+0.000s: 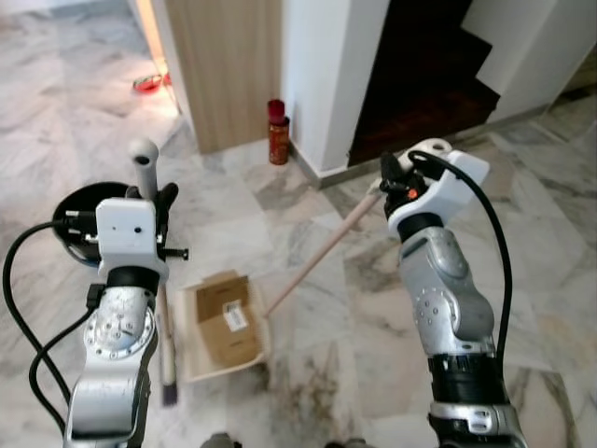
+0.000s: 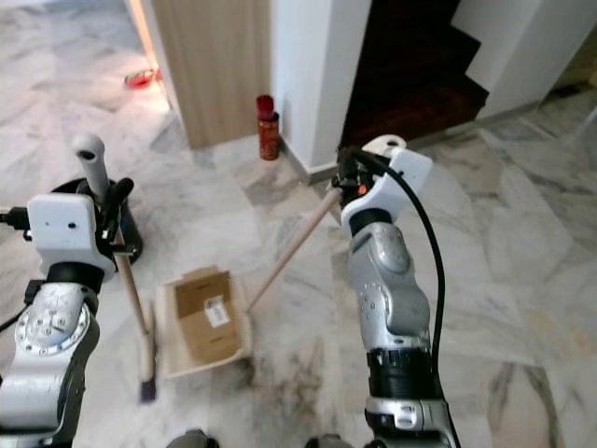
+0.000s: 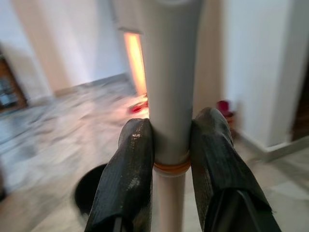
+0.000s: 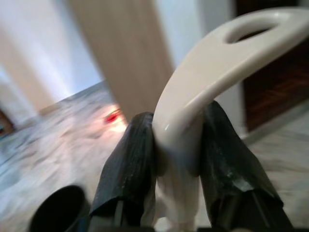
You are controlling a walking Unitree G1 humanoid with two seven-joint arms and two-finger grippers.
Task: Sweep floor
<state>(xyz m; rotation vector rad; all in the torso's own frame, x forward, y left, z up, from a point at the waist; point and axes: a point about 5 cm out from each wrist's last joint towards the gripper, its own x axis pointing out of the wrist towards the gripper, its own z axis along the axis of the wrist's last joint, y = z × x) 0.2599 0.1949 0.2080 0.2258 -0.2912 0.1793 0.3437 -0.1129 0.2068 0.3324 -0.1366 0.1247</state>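
My left gripper (image 1: 157, 201) is shut on the broom handle (image 3: 169, 72), pale grey at the top and wooden lower down. The broom stands nearly upright, with its dark brush (image 1: 169, 390) on the marble floor beside the dustpan. A cream dustpan (image 1: 189, 329) lies on the floor between my arms and holds flat pieces of brown cardboard (image 1: 226, 313). Its long wooden handle (image 1: 322, 250) slants up to my right gripper (image 1: 396, 182), which is shut just below the white looped grip (image 4: 217, 63).
A black bin (image 1: 79, 210) stands on the floor behind my left arm. A red spray can (image 1: 277, 131) stands by the white pillar (image 1: 326, 75) and wooden panel (image 1: 229, 65). A dark stairway (image 1: 429, 75) opens at the far right. A red bowl (image 1: 146, 83) lies far back.
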